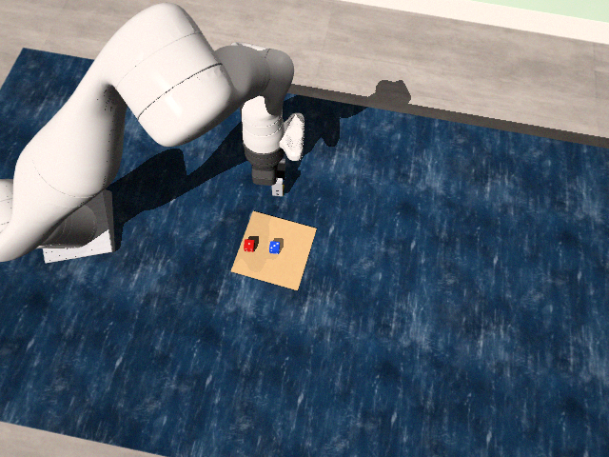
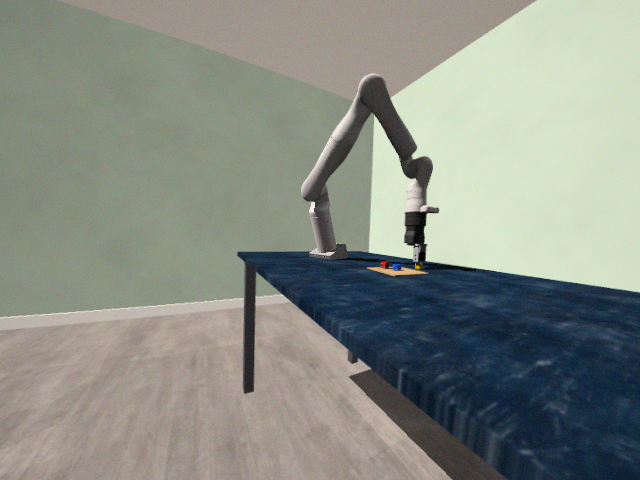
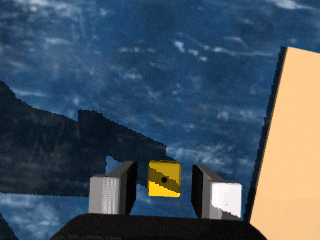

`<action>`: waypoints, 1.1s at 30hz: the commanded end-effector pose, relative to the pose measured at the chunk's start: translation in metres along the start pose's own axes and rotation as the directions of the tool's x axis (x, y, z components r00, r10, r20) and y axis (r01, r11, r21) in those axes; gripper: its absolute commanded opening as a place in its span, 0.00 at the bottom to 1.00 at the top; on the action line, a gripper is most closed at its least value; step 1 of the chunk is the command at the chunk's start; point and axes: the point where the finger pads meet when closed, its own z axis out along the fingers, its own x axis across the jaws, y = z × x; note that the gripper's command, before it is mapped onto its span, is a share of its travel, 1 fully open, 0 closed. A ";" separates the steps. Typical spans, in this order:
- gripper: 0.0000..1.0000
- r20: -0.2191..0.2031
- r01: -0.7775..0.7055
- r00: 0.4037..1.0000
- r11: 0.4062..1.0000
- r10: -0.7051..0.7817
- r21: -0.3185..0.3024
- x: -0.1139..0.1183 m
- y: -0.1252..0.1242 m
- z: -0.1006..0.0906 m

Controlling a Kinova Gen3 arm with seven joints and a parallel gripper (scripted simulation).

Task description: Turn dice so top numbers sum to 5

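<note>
Gripper (image 3: pixel 164 181) sitting at bottom of frame, fingers standing open. Yellow die (image 3: pixel 164 186) showing one pip, lying between them, touching neither. Mat (image 3: pixel 290 145) filling right edge, near the right-hand finger. Shadow crossing blue table (image 3: pixel 150 90) at left and striping the die.

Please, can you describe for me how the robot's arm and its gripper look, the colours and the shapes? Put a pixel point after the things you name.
The arm (image 1: pixel 169 89) (image 2: pixel 343 134) is whitish-grey, with smooth, rounded segments and thin dark seam lines. Near its end is a dark grey band. The gripper (image 2: pixel 419 264) (image 3: pixel 164 181) has a dark, blocky body and two light grey, block-like fingers with black inner faces. I see no loose cables.
</note>
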 end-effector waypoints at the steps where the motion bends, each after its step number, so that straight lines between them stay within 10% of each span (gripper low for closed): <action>1: 0.70 0.001 0.000 1.000 1.000 0.000 0.001 0.000 0.000 -0.001; 33: 0.70 0.001 0.000 1.000 1.000 0.000 0.001 0.000 0.000 0.025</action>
